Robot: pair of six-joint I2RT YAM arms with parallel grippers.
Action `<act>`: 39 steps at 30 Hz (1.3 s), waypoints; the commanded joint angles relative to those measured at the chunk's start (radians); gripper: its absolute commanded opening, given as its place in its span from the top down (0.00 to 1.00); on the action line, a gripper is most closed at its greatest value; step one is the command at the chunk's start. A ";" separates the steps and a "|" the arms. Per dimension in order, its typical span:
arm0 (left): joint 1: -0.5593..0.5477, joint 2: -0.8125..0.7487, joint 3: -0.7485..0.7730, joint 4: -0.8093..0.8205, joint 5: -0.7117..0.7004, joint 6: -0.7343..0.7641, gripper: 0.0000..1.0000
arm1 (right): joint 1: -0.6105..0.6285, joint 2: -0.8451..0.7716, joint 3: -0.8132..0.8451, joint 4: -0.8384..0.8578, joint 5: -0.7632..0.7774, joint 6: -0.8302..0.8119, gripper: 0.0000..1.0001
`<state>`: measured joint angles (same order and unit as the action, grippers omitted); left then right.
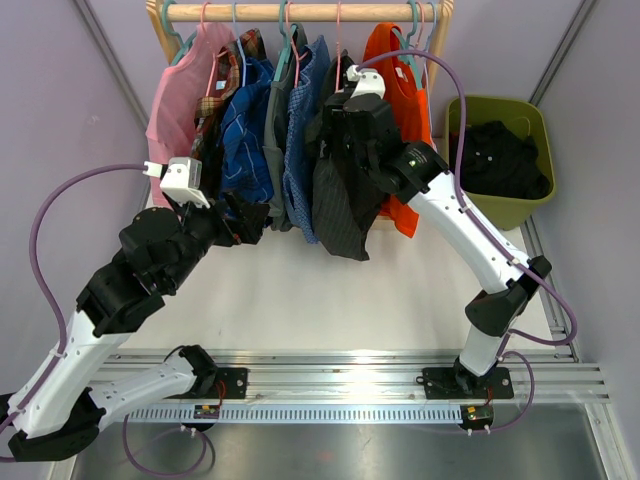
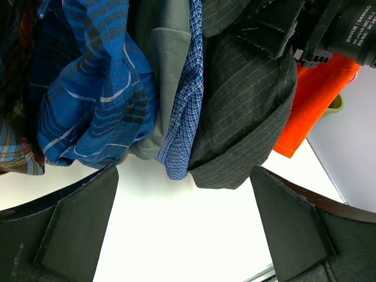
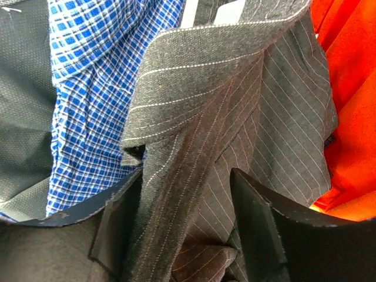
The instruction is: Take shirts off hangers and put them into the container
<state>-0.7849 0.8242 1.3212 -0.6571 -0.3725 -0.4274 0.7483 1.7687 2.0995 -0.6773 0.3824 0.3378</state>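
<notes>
Top view, done: we see one dark garment [image 1: 497, 160] lying in the container [image 1: 500, 212], well off to the right of the right hand [image 1: 336, 122].
Top view, left to do: seven shirts hang on hangers [image 1: 288, 45] from the rail [image 1: 300, 12]. The right hand is at the pinstriped shirt [image 1: 340, 215], with the orange shirt [image 1: 400, 75] just beyond it and the pink shirt [image 1: 180, 95] farthest from it.
Left wrist view, left hand [image 2: 185, 232]: released, fingers [image 2: 76, 226] spread wide with nothing between them. The hems of the blue plaid shirt [image 2: 94, 106], grey shirt [image 2: 161, 70], small-checked shirt [image 2: 182, 117] and pinstriped shirt hang just ahead of it, over the worktop [image 2: 176, 200].
Right wrist view, right hand: its fingers [image 3: 267, 229] straddle a front fold of the pinstriped shirt. They are closing but do not pinch it yet. The small-checked shirt is to its left, the orange shirt to its right.
Progress, our judgement: early. One piece is binned, and the pinstriped shirt is not yet off its hanger, with six more to follow.
</notes>
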 commanded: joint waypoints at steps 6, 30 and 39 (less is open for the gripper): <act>-0.004 -0.011 -0.002 0.039 -0.031 -0.010 0.01 | -0.021 -0.020 -0.010 0.035 -0.008 0.010 0.39; -0.004 -0.023 -0.013 0.040 -0.040 -0.014 0.01 | -0.049 -0.051 -0.062 0.068 -0.066 0.015 1.00; -0.004 -0.039 -0.025 0.039 -0.049 -0.016 0.01 | -0.055 -0.118 -0.122 0.117 -0.057 -0.022 1.00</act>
<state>-0.7849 0.7994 1.3022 -0.6571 -0.3927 -0.4328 0.7067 1.7233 1.9892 -0.6029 0.3218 0.3389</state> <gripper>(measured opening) 0.987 0.462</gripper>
